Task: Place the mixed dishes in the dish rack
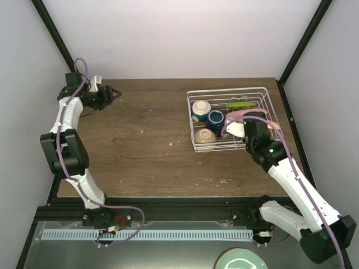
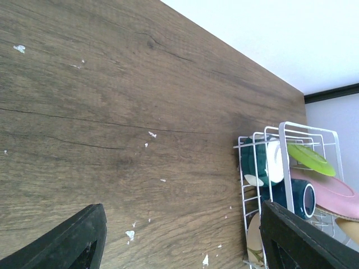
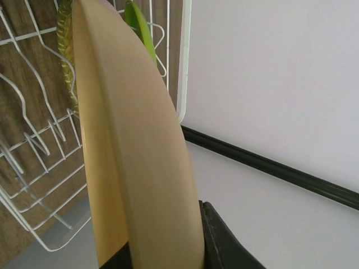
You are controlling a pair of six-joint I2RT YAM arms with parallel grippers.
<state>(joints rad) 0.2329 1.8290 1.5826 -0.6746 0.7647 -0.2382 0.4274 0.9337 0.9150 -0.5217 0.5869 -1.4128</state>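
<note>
The white wire dish rack [image 1: 224, 91] stands at the table's right. In it are a teal and white cup, a dark blue mug [image 1: 216, 119], a cream bowl [image 1: 205, 137], a lime green plate [image 1: 241, 103] and a pink plate [image 1: 247, 115]. My right gripper [image 1: 252, 128] is over the rack's near right part, shut on the peach-tan plate [image 3: 134, 140], held on edge above the dividers [image 3: 33, 168]. Beyond it stand the woven yellow plate [image 3: 67, 61] and the lime plate [image 3: 140, 28]. My left gripper [image 1: 115, 94] is open and empty at the far left.
A pale teal plate [image 1: 241, 260] lies below the table's near edge, by the right arm's base. Black frame posts stand at the back corners. The left wrist view shows bare wood with white specks [image 2: 130, 235] and the rack [image 2: 283, 145] to the right.
</note>
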